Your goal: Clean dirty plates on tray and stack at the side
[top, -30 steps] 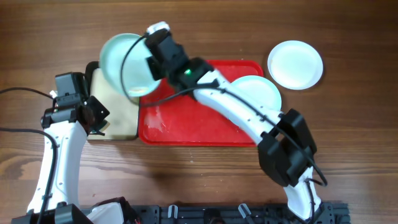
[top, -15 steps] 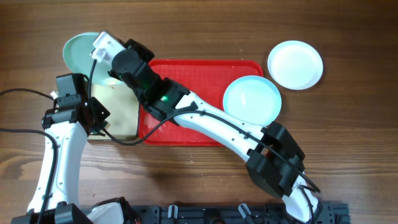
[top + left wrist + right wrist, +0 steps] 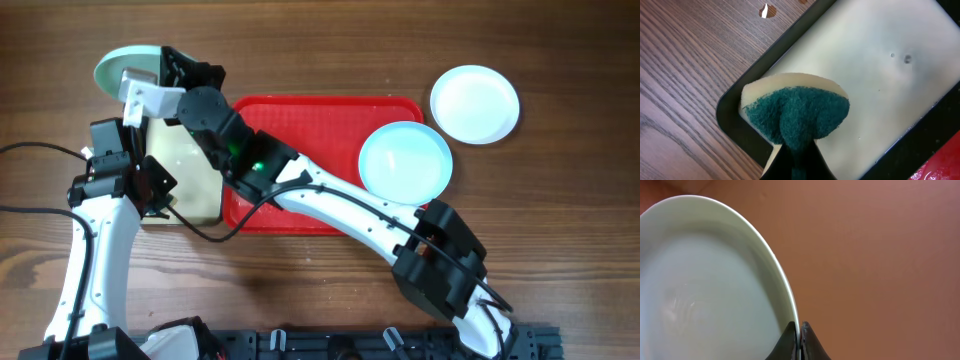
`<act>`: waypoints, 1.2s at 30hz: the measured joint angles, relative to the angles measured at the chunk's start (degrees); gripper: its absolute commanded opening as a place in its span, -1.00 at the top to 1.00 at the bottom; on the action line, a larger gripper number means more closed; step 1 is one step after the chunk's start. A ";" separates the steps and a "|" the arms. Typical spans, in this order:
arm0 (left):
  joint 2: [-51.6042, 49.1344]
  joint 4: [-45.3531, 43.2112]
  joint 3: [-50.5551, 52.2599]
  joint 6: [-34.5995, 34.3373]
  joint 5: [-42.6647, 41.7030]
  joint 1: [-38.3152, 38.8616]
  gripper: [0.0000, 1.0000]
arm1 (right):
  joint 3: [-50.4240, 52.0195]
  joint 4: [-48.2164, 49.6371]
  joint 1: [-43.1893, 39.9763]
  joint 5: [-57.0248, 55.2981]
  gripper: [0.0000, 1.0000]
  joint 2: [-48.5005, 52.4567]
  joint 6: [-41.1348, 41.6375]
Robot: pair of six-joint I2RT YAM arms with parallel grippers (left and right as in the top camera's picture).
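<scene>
My right gripper [image 3: 160, 72] is shut on the rim of a pale blue plate [image 3: 120, 68] and holds it at the far left, beyond the cream tray; the right wrist view shows the plate [image 3: 705, 280] on edge with my jaws [image 3: 800, 330] pinching its rim. A second pale blue plate [image 3: 405, 160] lies on the right end of the red tray [image 3: 300, 210]. A white plate [image 3: 475, 103] lies on the table right of the tray. My left gripper [image 3: 796, 160] is shut on a green and yellow sponge [image 3: 800, 112] over the cream tray's corner.
The black-rimmed cream tray [image 3: 190, 190] sits against the red tray's left side, also seen in the left wrist view [image 3: 880, 70]. My right arm stretches diagonally across the red tray. Wooden table all around.
My right gripper has carried the pale blue plate from over the red tray's left end leftward, past the cream tray to the far left. The left arm has not moved.
</scene>
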State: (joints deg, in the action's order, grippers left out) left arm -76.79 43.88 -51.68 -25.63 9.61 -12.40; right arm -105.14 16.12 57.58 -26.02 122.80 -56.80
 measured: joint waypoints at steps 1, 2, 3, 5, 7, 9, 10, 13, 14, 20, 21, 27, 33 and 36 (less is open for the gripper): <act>0.00 0.00 0.00 -0.02 0.00 0.00 0.92 | 0.00 0.00 -0.02 0.00 0.91 0.00 -0.50; 0.00 -0.02 0.00 -0.02 0.00 0.00 0.92 | 0.00 0.04 -0.02 0.00 0.91 0.00 -1.07; 0.00 -0.09 0.00 -0.02 0.00 0.00 0.92 | 0.00 0.07 -0.02 0.00 0.91 0.00 -1.46; 0.00 -0.20 0.00 -0.04 0.00 0.00 0.92 | 0.00 0.04 -0.02 0.00 0.91 0.00 -1.92; 0.00 -0.20 0.00 -0.11 0.00 0.00 0.92 | 0.00 0.07 -0.02 0.00 0.91 0.00 -2.32; 0.00 -0.20 0.00 -0.13 0.00 0.00 0.92 | 0.00 0.04 -0.02 0.00 0.91 0.00 -2.56; 0.00 -0.20 0.00 -0.13 0.00 0.00 0.92 | 0.00 0.04 -0.02 0.00 0.91 0.00 -2.71; 0.00 -0.20 0.00 -0.13 0.00 0.00 0.92 | 0.00 0.04 0.00 0.00 0.92 0.00 -2.73; 0.00 -0.20 0.00 -0.13 0.00 0.00 0.92 | 0.00 0.04 -0.02 0.00 0.91 0.00 -2.75; 0.00 -0.20 0.00 -0.13 0.00 0.00 0.92 | 0.00 0.00 -0.02 0.00 0.91 0.00 -2.75; 0.00 -0.20 0.00 -0.13 0.00 0.00 0.92 | 0.00 -0.17 -0.02 0.00 0.91 0.00 -2.73; 0.00 -0.22 0.00 -0.13 0.00 0.00 0.92 | 0.00 -5.97 -0.02 0.00 0.91 0.00 0.11; 0.00 -0.22 0.00 -0.13 0.00 0.00 0.92 | 0.00 -5.46 -0.02 0.02 0.91 0.00 4.98; 0.00 -0.22 0.00 -0.13 0.00 0.00 0.92 | 0.00 -4.55 -0.02 0.02 0.91 0.00 5.79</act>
State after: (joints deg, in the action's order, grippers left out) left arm -76.79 43.66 -51.68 -25.76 9.61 -12.40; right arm -105.14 11.57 57.56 -26.00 122.80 -51.00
